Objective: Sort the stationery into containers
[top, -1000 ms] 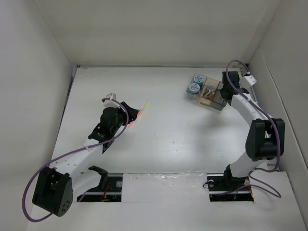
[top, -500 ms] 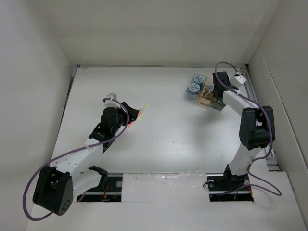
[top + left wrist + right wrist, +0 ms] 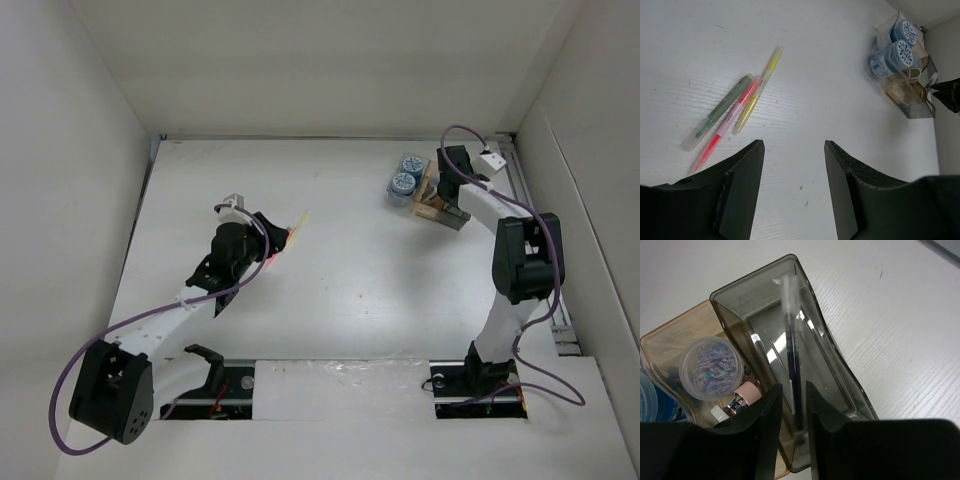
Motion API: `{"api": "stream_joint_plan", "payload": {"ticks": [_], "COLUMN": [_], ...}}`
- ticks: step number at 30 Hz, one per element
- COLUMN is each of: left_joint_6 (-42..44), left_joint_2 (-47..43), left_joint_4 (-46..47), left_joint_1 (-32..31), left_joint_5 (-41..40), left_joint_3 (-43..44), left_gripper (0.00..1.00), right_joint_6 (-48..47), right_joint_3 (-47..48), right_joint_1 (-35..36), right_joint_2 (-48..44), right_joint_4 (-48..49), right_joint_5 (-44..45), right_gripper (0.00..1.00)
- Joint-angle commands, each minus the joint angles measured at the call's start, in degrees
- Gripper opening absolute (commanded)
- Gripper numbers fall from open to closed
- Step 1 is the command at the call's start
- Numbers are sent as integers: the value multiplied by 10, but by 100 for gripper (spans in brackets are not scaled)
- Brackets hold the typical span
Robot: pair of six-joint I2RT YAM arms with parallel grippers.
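Top view: left claw [image 3: 272, 238] hangs by the pens [image 3: 296, 224], way left of the containers [image 3: 451, 217], and right claw [image 3: 446, 186] is right above them. Left wrist: claw half open, nothing in it. Right wrist: jaws narrowly apart around a dark pen [image 3: 791, 330] lying in the smoky box [image 3: 752, 276].

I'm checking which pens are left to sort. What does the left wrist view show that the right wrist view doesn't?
Left wrist only: three pens, green, pink and yellow, loose on the table. Right wrist only: a dark pen inside the smoky grey box, a tub of coloured clips in the tan box. Both: the box cluster.
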Motion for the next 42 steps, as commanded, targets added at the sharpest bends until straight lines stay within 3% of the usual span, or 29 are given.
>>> {"api": "stream_joint_plan", "payload": {"ticks": [1, 9, 11, 14, 15, 23, 27, 30, 33, 38, 42], "left_joint_6": [6, 11, 11, 11, 11, 39, 51, 57, 57, 63, 70], "left_joint_2": [-2, 9, 9, 15, 15, 103, 163, 206, 235, 282, 311], "left_joint_4": [24, 12, 12, 12, 7, -41, -61, -67, -72, -72, -77], "left_joint_1": [0, 0, 0, 0, 0, 0, -31, -31, -31, -31, -31], "left_joint_5": [1, -21, -21, -27, -36, -93, -121, -121, -115, -108, -102], "left_joint_3": [6, 11, 16, 16, 16, 64, 108, 123, 140, 167, 187], "left_gripper": [48, 45, 44, 39, 36, 9, 4, 4, 17, 26, 26], "right_joint_6": [-6, 5, 10, 10, 10, 15, 15, 15, 15, 21, 26], "right_joint_3": [29, 12, -12, -57, -66, -57, -57, -64, -78, -107, -119], "right_joint_1": [4, 9, 26, 68, 81, 233, 295, 313, 318, 313, 308], "right_joint_2": [2, -77, -114, -151, -165, -134, -120, -120, -126, -137, -142], "right_joint_4": [-6, -6, 9, 59, 69, 83, 88, 88, 93, 107, 120], "right_joint_5": [12, -12, -49, -117, -133, -148, -133, -120, -120, -119, -131], "right_gripper": [32, 41, 35, 12, 0, 0, 0, 0, 0, 21, 23]}}
